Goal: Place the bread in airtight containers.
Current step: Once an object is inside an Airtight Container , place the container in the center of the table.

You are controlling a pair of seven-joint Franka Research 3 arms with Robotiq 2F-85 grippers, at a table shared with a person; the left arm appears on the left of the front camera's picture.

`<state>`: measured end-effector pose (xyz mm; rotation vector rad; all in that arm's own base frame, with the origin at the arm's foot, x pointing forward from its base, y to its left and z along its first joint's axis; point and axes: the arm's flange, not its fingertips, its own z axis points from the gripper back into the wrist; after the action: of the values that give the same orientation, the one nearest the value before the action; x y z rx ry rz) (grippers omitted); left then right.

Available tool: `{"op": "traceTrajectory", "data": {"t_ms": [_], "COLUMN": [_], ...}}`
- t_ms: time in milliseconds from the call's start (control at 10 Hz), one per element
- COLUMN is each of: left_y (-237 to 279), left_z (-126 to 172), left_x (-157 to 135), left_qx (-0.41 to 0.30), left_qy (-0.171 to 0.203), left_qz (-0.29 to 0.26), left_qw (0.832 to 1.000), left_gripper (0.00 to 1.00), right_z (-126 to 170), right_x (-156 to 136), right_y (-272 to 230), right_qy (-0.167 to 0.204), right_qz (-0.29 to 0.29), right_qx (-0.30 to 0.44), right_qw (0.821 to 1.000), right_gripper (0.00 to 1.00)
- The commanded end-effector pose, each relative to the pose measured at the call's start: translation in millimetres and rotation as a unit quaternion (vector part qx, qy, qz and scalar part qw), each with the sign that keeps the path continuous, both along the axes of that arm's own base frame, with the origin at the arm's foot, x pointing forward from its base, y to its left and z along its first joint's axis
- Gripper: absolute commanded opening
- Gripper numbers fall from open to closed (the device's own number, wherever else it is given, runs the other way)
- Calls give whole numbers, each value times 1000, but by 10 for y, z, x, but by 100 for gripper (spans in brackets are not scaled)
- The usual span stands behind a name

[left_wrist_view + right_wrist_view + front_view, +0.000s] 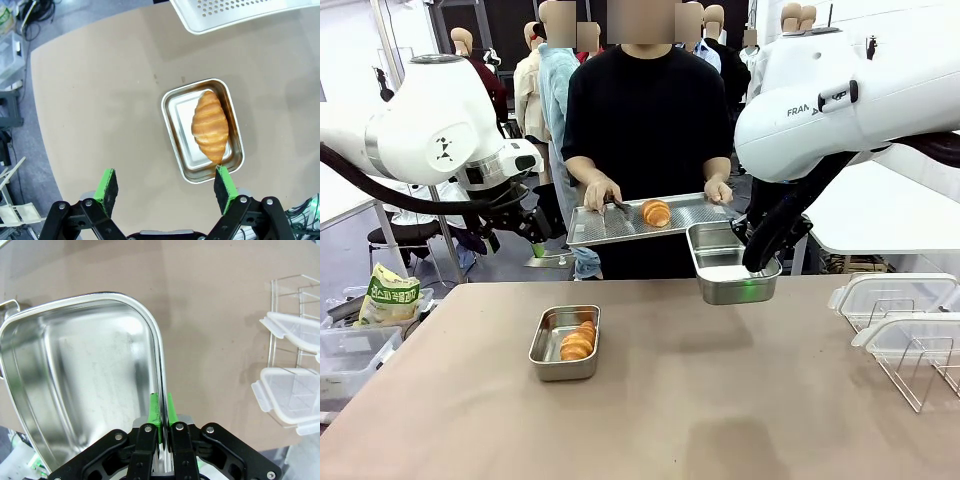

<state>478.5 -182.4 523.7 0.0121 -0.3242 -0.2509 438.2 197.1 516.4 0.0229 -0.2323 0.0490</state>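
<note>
From the front, the right gripper (pixel 757 265) is pinched on the right-hand wall of an empty tin (pixel 720 290), carried in the air with its far rim just under the tray (pixel 605 228) that the person's hands (pixel 602 192) hold out. A loose roll (pixel 656 212) lies on that tray, up and beyond the fingers. Well below and across from that gripper, a filled tin (pixel 563 368) sits on the table (pixel 740 400) with a packed roll (pixel 578 342) inside. I judge one roll done and the second in hand, with the tin offered for loading. The left arm (pixel 450 140) hangs above the table's edge, a snack bag (pixel 388 295) low beside it. In the left wrist view, the left gripper (pixel 166 187) is spread wide and holds nothing. The filled tin (pixel 175 115) lies just ahead of one fingertip, the packed roll (pixel 210 125) lengthwise in it, and a corner of the tray (pixel 240 15) shows far ahead. In the right wrist view, the right gripper (pixel 161 412) clamps the thin wall of the empty tin (pixel 75 370), whose bare basin lies to one side. To the other side, well apart, clear lids (pixel 292 395) rest on wire racks (pixel 285 295). The next move, I think, calls for keeping the tin level beneath the tray lip until the roll drops in, then lowering it to the table. The thin-wall grip could let it tilt, and the tray crowds any upward move. Neither tin has its lid yet.
</note>
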Motion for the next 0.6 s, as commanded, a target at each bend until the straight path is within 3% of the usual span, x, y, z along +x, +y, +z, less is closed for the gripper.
{"op": "traceTrajectory", "data": {"t_ms": [0, 500], "left_y": [14, 14], "left_z": [42, 42], "left_x": [-7, -7], "left_qx": [1, 1], "left_qy": [-4, -4], "left_qz": [1, 1], "left_qw": [1000, 1000], "left_gripper": [100, 100], "right_z": [30, 30], "right_x": [-5, -5], "right_y": [-1, -1], "right_qy": [-2, -2], "right_qz": [2, 2], "right_qx": [5, 5], "right_qw": [1000, 1000], "right_gripper": [0, 0]}}
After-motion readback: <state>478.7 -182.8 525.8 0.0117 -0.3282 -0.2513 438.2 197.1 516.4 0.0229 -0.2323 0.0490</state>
